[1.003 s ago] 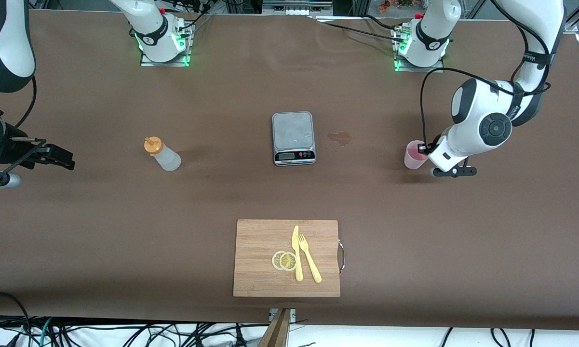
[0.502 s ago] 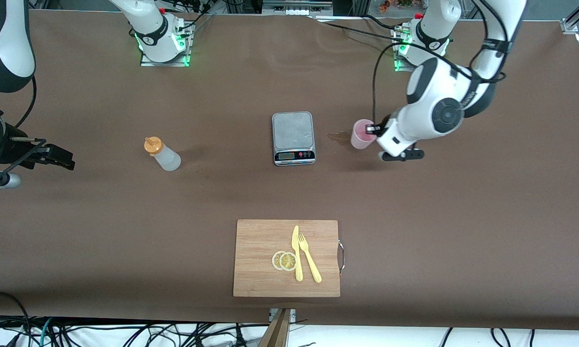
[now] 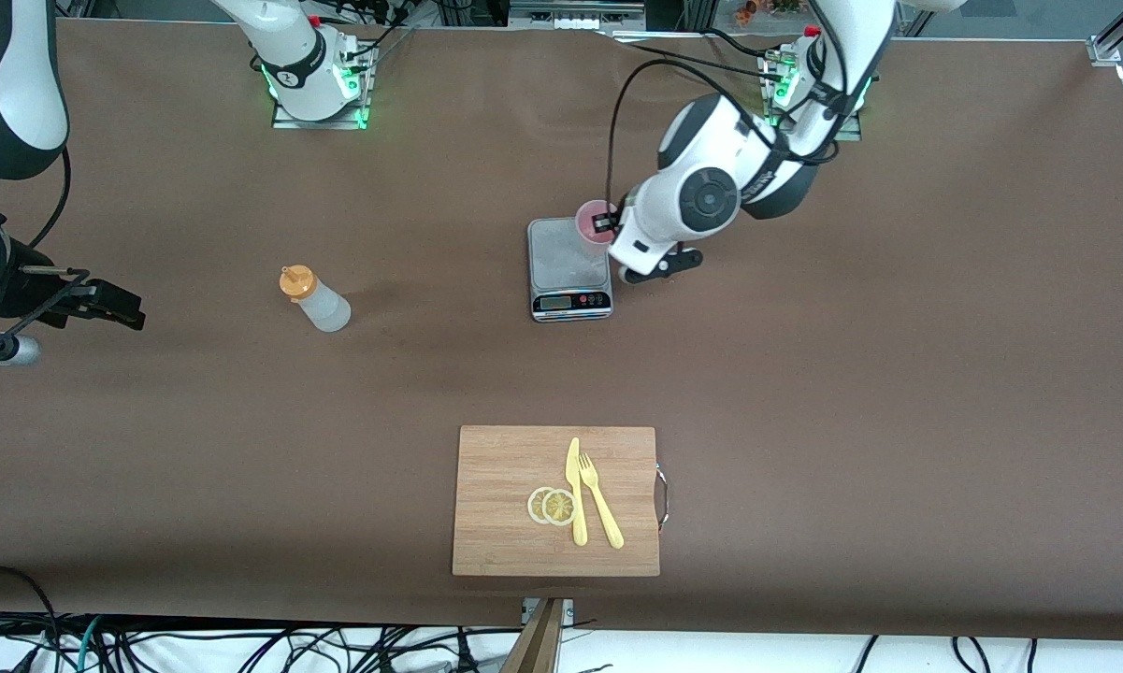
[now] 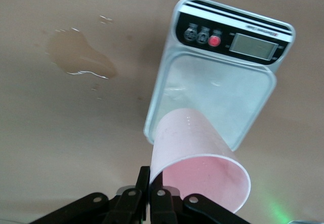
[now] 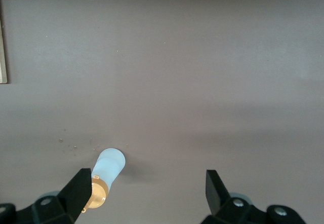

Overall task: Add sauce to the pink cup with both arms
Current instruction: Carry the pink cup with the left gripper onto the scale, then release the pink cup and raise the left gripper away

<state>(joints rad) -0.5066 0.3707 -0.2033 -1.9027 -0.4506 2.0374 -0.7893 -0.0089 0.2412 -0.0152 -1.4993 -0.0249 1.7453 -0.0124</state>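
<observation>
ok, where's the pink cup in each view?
Front view: the pink cup is held by its rim in the left gripper, over the edge of the scale toward the left arm's end.
Left wrist view: the cup fills the lower middle, pinched at its rim, its base over the scale's platform.
Right wrist view: not in it; the sauce bottle and an edge of the cutting board show.
Shared landmark: the scale, in the front and left wrist views.

The left tool [image 4: 150, 203] pinches the rim of the pink cup [image 4: 195, 158] between closed fingers [image 4: 143, 196], holding it over one corner of the grey scale [image 4: 223, 82]. The scale's buttons and display show clearly. A wet brownish spill [image 4: 78, 59] lies on the brown worktop [image 4: 61, 133] beside the scale.
</observation>
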